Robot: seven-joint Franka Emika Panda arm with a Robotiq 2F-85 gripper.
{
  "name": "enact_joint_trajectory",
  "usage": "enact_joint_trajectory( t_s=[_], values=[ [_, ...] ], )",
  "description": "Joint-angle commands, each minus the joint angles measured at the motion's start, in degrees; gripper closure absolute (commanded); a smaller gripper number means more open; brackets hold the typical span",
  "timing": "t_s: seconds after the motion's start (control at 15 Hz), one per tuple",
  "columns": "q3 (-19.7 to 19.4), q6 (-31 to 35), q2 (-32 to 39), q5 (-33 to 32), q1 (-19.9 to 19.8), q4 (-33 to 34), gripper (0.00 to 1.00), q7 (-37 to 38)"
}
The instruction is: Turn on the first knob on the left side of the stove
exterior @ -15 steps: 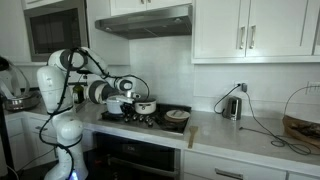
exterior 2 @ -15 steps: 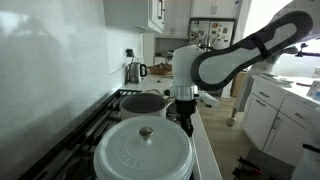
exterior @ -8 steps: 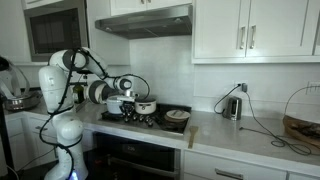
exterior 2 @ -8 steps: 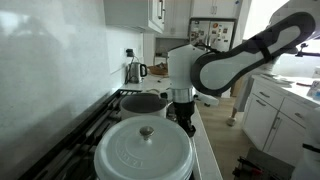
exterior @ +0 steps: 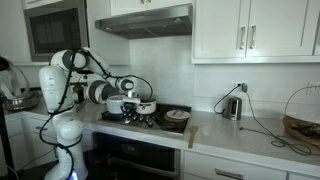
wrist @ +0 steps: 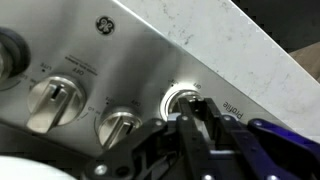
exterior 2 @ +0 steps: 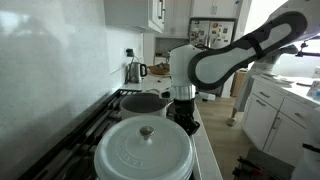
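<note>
The black gas stove [exterior: 152, 121] with dark grates [exterior 2: 105, 112] sits under the steel hood. In the wrist view its steel control panel [wrist: 140, 55] carries several round knobs. My gripper [wrist: 194, 118] is shut on the knob [wrist: 181, 97] nearest the counter's edge; its handle sits between the dark fingers [wrist: 215, 130]. Two free knobs [wrist: 55, 98] [wrist: 118, 127] lie beside it. In both exterior views the gripper [exterior: 127, 108] [exterior 2: 185, 120] hangs at the stove's front edge, and the knob itself is hidden there.
A white lidded pot [exterior 2: 143, 150] and another white pot [exterior 2: 146, 102] stand on the burners. A kettle [exterior: 232, 106] with its cord is on the counter. A built-in microwave [exterior: 55, 30] is above the arm's base. A speckled counter [wrist: 230, 40] borders the panel.
My wrist has shifted very slightly at the stove's front edge. My gripper has also turned clearly.
</note>
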Motion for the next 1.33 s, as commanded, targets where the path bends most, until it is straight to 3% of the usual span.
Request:
enact_joint_trajectory(
  t_s=[0.0, 1.27],
  values=[
    [-0.6, -0.89, 3.76, 1.18, -0.96, 0.63, 0.95, -8.82],
    [0.1, -4.24, 5.45, -0.31, -1.68, 3.23, 0.95, -13.72]
  ],
)
